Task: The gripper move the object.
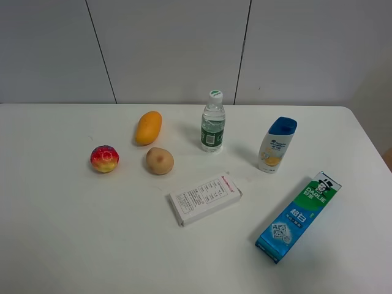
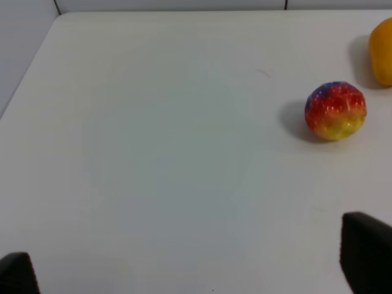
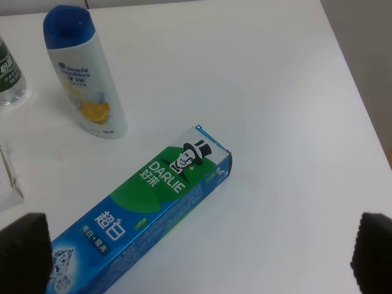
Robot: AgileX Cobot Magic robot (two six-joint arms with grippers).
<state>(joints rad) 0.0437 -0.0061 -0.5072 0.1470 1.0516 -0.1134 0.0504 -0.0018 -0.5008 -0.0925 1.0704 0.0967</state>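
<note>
The tan-brown potato [image 1: 159,160] lies on the white table [image 1: 73,233] between the red-yellow apple [image 1: 105,158] and the white box [image 1: 205,198], just in front of the orange mango [image 1: 149,127]. No arm shows in the exterior high view. In the left wrist view the left gripper [image 2: 196,269] is open, its black fingertips [image 2: 366,252] wide apart at the picture's edge, with the apple [image 2: 335,111] and a slice of the mango [image 2: 382,50] ahead; the potato is out of that view. The right gripper [image 3: 196,251] is open and empty above the toothpaste box [image 3: 147,208].
A clear water bottle [image 1: 212,122] stands behind the white box. A white shampoo bottle with a blue cap [image 1: 277,144] stands to its right. The blue-green toothpaste box [image 1: 298,215] lies at the front right. The table's right edge [image 1: 373,147] runs near it.
</note>
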